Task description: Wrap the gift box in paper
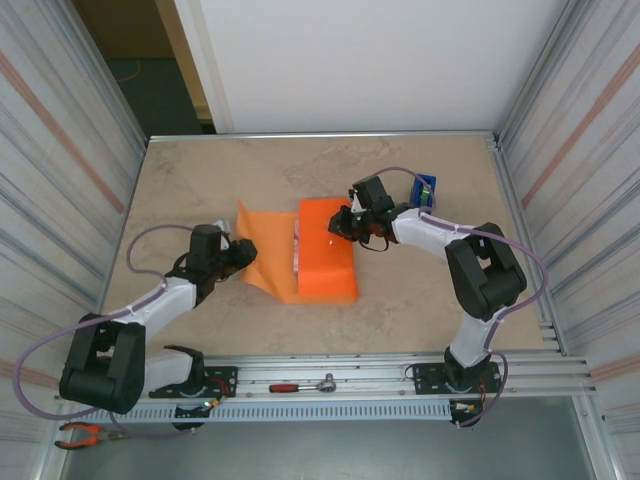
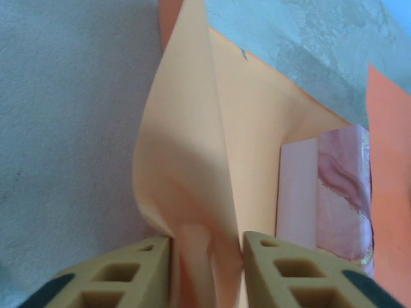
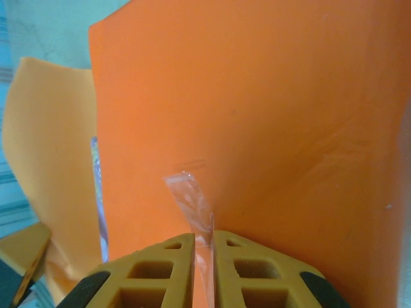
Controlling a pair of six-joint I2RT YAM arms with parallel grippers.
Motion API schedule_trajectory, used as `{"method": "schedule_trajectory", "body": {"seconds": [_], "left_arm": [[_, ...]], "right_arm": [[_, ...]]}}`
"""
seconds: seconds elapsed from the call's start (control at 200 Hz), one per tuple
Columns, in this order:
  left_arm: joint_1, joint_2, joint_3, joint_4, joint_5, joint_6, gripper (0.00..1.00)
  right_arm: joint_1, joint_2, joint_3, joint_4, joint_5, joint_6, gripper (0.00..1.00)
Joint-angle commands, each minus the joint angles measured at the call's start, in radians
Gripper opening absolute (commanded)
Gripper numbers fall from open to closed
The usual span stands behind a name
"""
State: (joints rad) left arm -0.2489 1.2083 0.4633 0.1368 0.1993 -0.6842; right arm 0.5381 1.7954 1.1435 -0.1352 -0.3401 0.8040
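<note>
Left hand (image 2: 207, 249) closing on the paper (image 2: 186, 160) half around the gift box (image 1: 328, 258), right hand (image 3: 203, 241) letting go of a clear tape strip (image 3: 190, 197).

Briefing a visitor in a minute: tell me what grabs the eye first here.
The bright orange paper at the centre of the table, draped over the gift box, whose pink marbled side shows. The left hand is closing on the paper's left flap, while the right hand lets go of a strip of clear tape over the papered top.
</note>
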Motion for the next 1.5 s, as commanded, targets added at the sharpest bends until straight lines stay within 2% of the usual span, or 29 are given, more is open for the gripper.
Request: {"method": "schedule_trajectory", "body": {"seconds": [0.0,0.19,0.421,0.772,0.982,1.338,1.493], "left_arm": [[-0.002,-0.039,0.010,0.027,0.042,0.018,0.26],[-0.011,-0.062,0.047,0.017,0.086,0.021,0.16],[-0.079,-0.058,0.123,0.030,0.128,0.025,0.07],[-0.210,0.010,0.249,0.064,0.269,0.031,0.06],[-0.290,0.113,0.275,0.115,0.294,0.002,0.06],[-0.339,0.347,0.309,0.151,0.341,-0.012,0.06],[-0.339,0.394,0.286,0.139,0.331,-0.018,0.02]], "right_arm": [[0.024,0.054,0.029,-0.179,0.124,-0.081,0.17],[0.074,0.080,0.098,-0.278,0.220,-0.126,0.18],[0.118,0.104,0.140,-0.341,0.295,-0.149,0.17],[0.121,0.112,0.118,-0.312,0.257,-0.122,0.16],[0.121,0.114,0.107,-0.301,0.240,-0.112,0.16],[0.104,0.108,0.102,-0.290,0.174,-0.090,0.17],[0.077,0.094,0.107,-0.266,0.100,-0.065,0.24]]}}
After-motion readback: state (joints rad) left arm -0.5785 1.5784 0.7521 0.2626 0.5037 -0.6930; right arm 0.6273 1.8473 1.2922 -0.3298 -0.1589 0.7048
